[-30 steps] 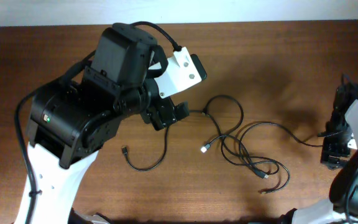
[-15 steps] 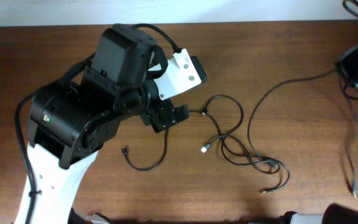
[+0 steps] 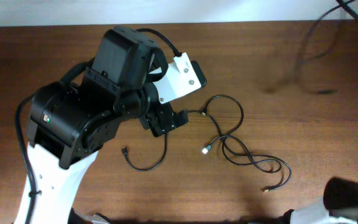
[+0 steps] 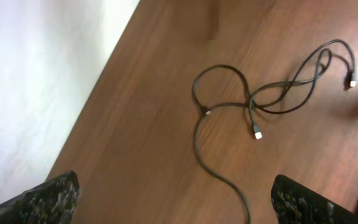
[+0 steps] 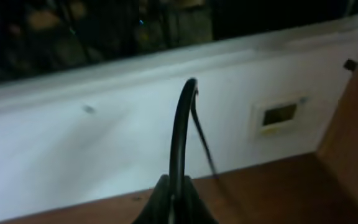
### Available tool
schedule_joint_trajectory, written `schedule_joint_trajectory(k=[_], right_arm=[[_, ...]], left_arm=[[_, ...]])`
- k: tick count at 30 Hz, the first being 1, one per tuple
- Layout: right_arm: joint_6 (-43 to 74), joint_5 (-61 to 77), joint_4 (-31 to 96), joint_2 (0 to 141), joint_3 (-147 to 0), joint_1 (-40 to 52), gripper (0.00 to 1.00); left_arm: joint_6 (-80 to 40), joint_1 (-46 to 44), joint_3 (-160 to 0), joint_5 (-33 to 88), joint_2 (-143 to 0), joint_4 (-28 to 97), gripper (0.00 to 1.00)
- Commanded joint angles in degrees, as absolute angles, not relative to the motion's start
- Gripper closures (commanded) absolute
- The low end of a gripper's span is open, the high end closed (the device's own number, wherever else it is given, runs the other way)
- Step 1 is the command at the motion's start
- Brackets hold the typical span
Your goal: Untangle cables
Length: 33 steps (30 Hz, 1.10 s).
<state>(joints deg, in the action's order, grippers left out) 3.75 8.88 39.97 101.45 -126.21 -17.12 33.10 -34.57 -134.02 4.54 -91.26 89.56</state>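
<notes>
Several thin black cables (image 3: pixel 232 134) lie looped on the wooden table, with a silver-tipped plug (image 3: pixel 205 149) among them and a tangle (image 3: pixel 257 163) at the lower right. In the left wrist view the same cables (image 4: pixel 253 106) lie ahead. My left gripper (image 4: pixel 176 196) is open high above the table, and no cable runs between its fingers. My right gripper (image 5: pixel 178 196) is shut on a black cable (image 5: pixel 180 130) that rises out of its jaws. That lifted cable (image 3: pixel 312 43) shows as a blur at the overhead view's top right.
The bulky left arm (image 3: pixel 98 106) covers the table's left half. A short cable (image 3: pixel 145 165) with a small plug lies below it. A blurred part of the right arm (image 3: pixel 347 194) shows at the bottom right. A white wall (image 5: pixel 104 143) lies beyond the table's far edge.
My right gripper has shut on one cable and swung up and away to the far right, drawing that cable out of the pile. The left arm has barely moved.
</notes>
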Motion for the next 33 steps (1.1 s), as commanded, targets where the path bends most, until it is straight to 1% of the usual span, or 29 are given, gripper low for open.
schedule_joint_trajectory(k=[1,3,4,7,9,12,14,17,18,19,21,23,24,26,27,28,29,31,33], right_arm=[[-5.58,8.05,27.94,108.27,-126.82,-17.26,0.96],[-4.82,7.14,18.98,110.0,-126.82,-17.28,0.96],[-6.57,6.42,14.59,110.72,-126.82,-17.63,0.96],[-6.52,5.08,9.23,116.81,-126.82,-20.8,0.96],[-1.61,6.02,6.39,123.83,-126.82,-24.36,0.96],[-1.02,6.37,7.03,132.66,-126.82,-27.51,0.96],[-1.04,6.31,10.09,138.52,-126.82,-29.78,0.96],[-3.2,2.59,16.51,140.0,-126.76,-32.84,0.96],[-3.09,1.65,18.0,140.0,-126.76,-33.85,0.76],[0.4,1.65,20.45,140.0,-126.76,-34.92,0.01],[1.85,3.36,25.39,139.79,-126.78,-35.31,0.01],[-5.8,11.2,28.14,134.89,-126.89,-33.21,0.01],[-5.78,8.05,28.69,128.75,-128.53,-30.59,0.01],[-4.67,6.87,34.28,120.6,-134.02,-26.98,0.01],[-1.3,7.31,40.99,115.44,-138.5,-24.27,0.01],[-0.99,8.4,45.58,112.18,-140.88,-21.8,0.01],[-0.45,10.07,52.73,107.39,-142.08,-15.79,0.01],[7.46,10.11,62.85,105.84,-142.08,-8.43,0.01],[9.52,10.83,75.07,106.39,-140.77,-2.72,0.01]], left_arm=[[32.14,-34.35,-134.08,5.06,-90.17,89.21,0.01],[32.12,-34.33,-134.08,3.2,-90.17,87.2,0.01],[32.12,-34.35,-134.08,4.97,-90.19,85.1,0.01],[32.16,-34.33,-134.08,4.45,-90.06,81.17,0.01],[32.14,-34.33,-134.08,4.45,-90.06,80.62,0.01],[32.14,-34.35,-134.08,4.49,-90.08,81.28,0.01],[32.12,-34.35,-134.08,4.75,-90.06,81.71,0.01],[32.12,-34.39,-134.06,4.73,-90.08,82.04,0.01],[32.12,-34.39,-134.06,4.75,-90.08,81.97,0.01],[32.12,-34.39,-134.06,4.73,-90.08,82.13,0.01],[32.12,-34.39,-134.06,4.73,-90.08,82.21,0.01],[32.1,-34.39,-134.06,4.71,-90.24,82.37,0.01],[32.1,-34.39,-134.06,4.71,-90.65,82.85,0.01],[32.12,-34.39,-134.06,4.67,-91.13,83.64,0.01],[32.14,-34.39,-134.06,4.67,-91.15,83.55,0.01],[32.16,-34.33,-134.06,4.43,-91.15,83.4,0.01],[32.16,-34.33,-134.06,3.57,-91.15,83.24,0.01],[32.16,-34.33,-134.06,3.27,-91.15,83.2,0.01],[32.16,-34.33,-134.06,3.14,-91.15,83.2,0.01]])
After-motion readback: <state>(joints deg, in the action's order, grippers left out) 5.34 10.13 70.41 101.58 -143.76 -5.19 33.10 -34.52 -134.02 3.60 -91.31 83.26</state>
